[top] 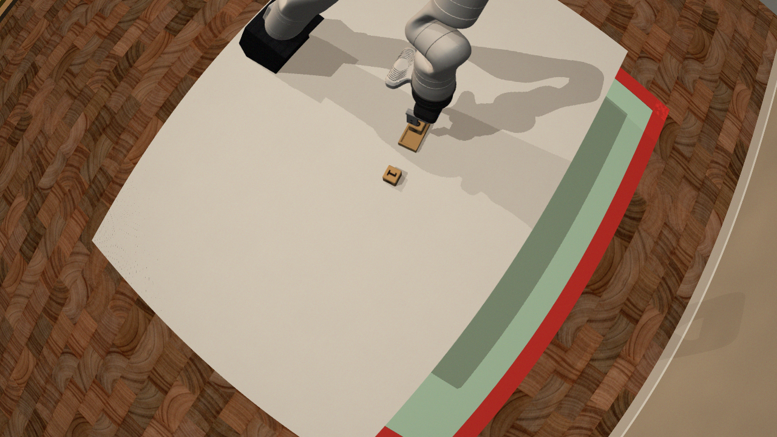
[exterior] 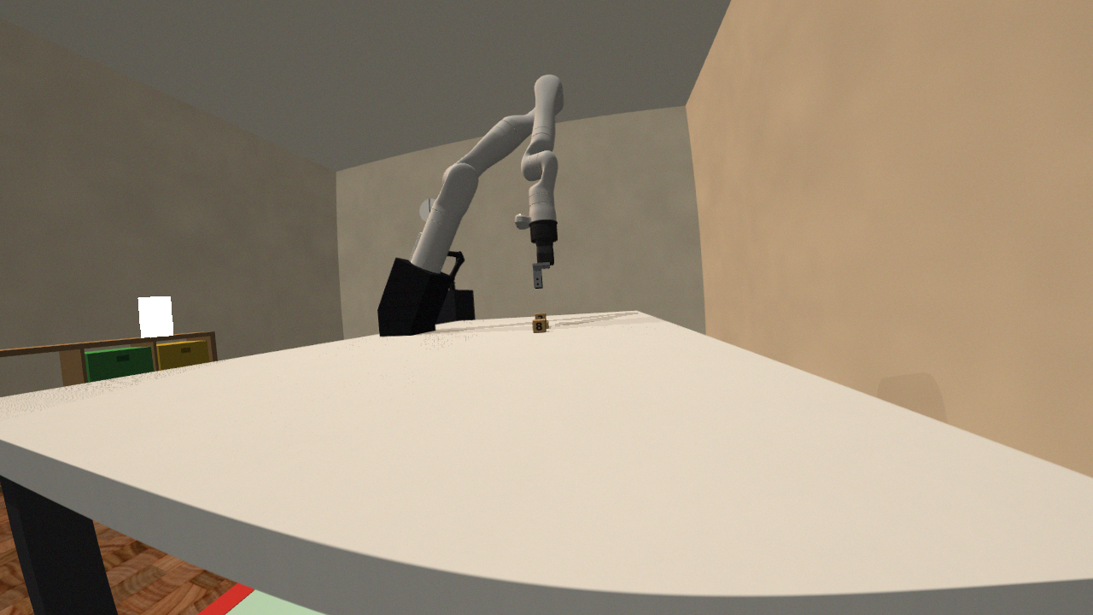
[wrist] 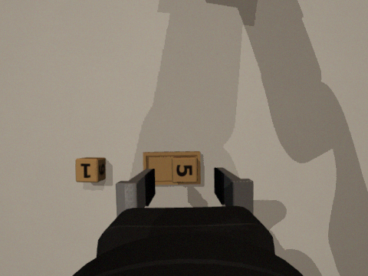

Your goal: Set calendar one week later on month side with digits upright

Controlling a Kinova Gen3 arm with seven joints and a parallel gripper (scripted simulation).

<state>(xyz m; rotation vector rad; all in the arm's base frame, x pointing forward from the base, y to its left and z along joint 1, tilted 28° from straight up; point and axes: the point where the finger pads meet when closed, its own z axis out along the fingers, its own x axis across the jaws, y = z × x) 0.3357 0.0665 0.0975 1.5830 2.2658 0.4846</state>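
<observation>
A wooden tray [top: 410,142] [wrist: 159,170] lies flat on the table. One cube [wrist: 185,169] stands in the tray's right half in the wrist view, with a 5 on top, turned sideways; the left half is bare. The other cube [top: 391,175] [exterior: 539,325] [wrist: 85,170] stands on the table apart from the tray. It has a 1 on top, an 8 on the side facing the exterior camera, and a 6 or 9 on the side towards the tray. My gripper [wrist: 184,181] is open and empty, above the tray. The month's name is not visible.
The robot's black base [top: 277,46] [exterior: 412,298] stands at the table's far edge. A green mat with a red border [top: 592,239] lies beyond the table's edge. Arm shadows fall across the tray area.
</observation>
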